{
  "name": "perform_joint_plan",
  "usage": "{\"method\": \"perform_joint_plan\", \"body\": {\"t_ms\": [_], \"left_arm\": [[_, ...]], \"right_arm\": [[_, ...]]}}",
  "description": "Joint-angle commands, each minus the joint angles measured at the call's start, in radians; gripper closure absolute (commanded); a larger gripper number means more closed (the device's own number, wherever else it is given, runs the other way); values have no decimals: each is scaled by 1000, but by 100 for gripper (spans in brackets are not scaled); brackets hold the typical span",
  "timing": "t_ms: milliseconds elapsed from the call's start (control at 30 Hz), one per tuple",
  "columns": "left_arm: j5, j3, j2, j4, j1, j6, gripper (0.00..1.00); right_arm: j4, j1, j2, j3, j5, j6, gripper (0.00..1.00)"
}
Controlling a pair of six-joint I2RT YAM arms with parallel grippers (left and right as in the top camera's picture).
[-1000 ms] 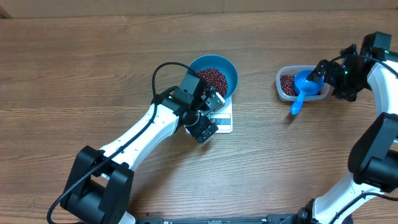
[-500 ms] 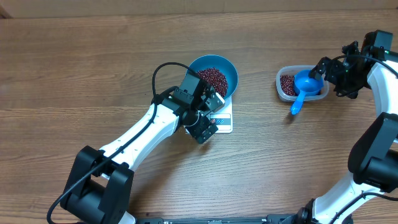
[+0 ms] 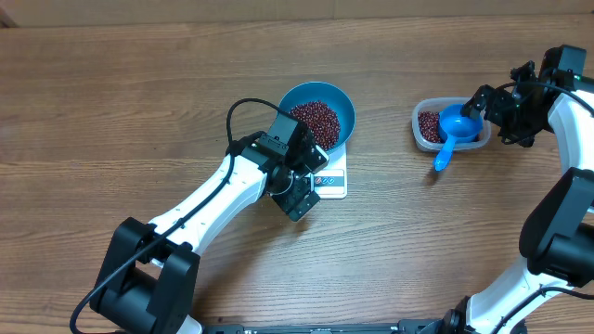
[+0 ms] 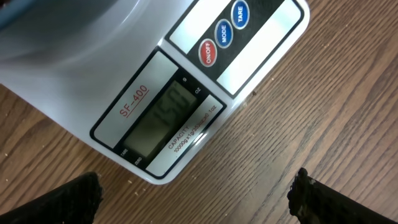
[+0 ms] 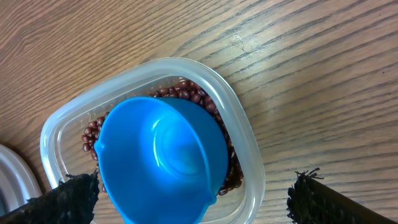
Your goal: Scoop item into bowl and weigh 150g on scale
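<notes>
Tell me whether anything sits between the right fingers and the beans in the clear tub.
Yes. The blue scoop lies in the clear tub, its cup covering most of the beans there; only a fringe of them shows around it. The open right fingers are spread to either side of the scoop.

Blue scoop inside clear plastic tub, handle over its rim, on wooden table.

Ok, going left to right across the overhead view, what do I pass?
Blue bowl of beans on the scale → clear tub holding the scoop → open right gripper.
</notes>
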Motion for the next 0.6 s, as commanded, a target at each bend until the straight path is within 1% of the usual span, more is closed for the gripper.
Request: {"method": "perform_joint_plan", "body": {"t_ms": [0, 433, 567], "left_arm": [[-24, -5, 5, -3, 0, -14, 0], [-32, -5, 5, -14, 26, -15, 0], [-32, -5, 5, -33, 24, -49, 0]], "right_arm": [[6, -3, -15, 2, 5, 4, 0], [6, -3, -15, 2, 5, 4, 0], [6, -3, -15, 2, 5, 4, 0]]}}
